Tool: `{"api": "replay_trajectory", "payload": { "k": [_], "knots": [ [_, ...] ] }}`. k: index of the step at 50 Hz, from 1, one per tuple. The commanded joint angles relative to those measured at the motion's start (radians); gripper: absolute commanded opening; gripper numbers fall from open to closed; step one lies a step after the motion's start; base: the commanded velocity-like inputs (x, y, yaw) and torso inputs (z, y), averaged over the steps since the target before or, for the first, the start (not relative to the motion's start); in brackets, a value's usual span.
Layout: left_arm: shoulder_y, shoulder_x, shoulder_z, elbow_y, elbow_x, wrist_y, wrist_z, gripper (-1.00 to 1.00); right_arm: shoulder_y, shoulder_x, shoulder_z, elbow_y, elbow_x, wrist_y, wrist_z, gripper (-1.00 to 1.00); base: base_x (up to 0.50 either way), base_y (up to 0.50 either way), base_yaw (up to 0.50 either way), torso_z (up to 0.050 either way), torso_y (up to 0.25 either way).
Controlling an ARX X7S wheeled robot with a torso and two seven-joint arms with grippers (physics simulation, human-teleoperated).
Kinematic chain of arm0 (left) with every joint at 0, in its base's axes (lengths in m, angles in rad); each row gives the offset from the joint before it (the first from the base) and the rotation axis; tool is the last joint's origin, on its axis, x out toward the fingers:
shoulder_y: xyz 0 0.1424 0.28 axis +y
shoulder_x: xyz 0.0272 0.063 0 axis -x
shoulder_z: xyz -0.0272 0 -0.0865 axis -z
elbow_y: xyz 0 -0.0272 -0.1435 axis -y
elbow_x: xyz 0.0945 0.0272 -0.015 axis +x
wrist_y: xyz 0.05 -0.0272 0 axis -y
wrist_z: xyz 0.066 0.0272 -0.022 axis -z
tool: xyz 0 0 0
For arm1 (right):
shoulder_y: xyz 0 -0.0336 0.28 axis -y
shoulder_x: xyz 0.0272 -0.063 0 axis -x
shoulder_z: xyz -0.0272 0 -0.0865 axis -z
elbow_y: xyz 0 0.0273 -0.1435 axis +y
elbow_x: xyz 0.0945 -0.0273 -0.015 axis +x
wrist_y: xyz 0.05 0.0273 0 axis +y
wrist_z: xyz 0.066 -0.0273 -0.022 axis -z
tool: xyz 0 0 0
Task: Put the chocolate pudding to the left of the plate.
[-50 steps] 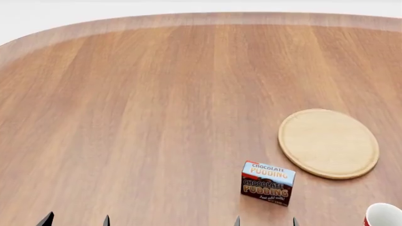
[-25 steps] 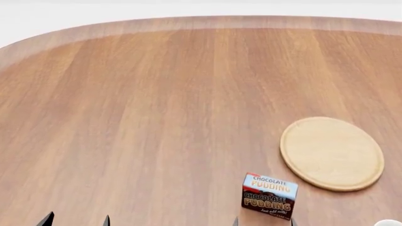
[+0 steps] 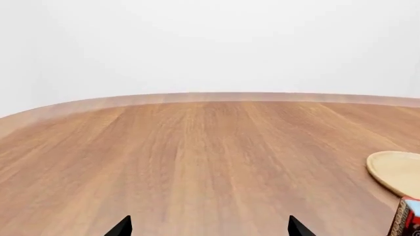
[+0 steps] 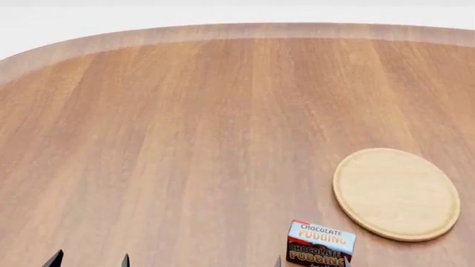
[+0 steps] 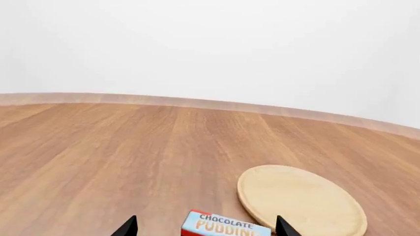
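Both end effectors show only as dark fingertips at the near edge of my head view. My left end effector point(image 4: 89, 260) sits low at the left with its tips spread wide over bare counter point(image 4: 186, 128), holding nothing, and the task's things lie well off to its right. My right end effector point(image 4: 312, 261) also stands wide and grips nothing. The chocolate pudding point(image 4: 320, 243) stands upright on the counter between its two tips as the head view frames it; in the right wrist view the carton point(image 5: 225, 226) lies just ahead of the tips, apart from them. The plate point(image 4: 395, 193) lies flat beyond the carton and to its right, near it but not touching.

Against the earlier head pictures, carton and plate now sit lower in the frame, the carton's lower edge is cut off, and the white mug seen at the lower right corner has gone from view.
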Motion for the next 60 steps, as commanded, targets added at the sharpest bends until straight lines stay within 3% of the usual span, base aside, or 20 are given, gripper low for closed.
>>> {"api": "replay_trajectory", "payload": {
  "k": [1,60],
  "knots": [
    [-0.001,-0.003,0.004,-0.004,-0.004,0.006,-0.003,1.0,0.001,0.004,-0.004,0.001,0.004,-0.002,0.005,1.0,0.11,0.0,0.0,0.0,0.0],
    [-0.006,-0.022,0.033,0.001,-0.02,0.008,-0.029,1.0,0.008,0.024,-0.031,0.003,0.017,-0.007,0.026,1.0,0.11,0.0,0.0,0.0,0.0]
  ]
}}
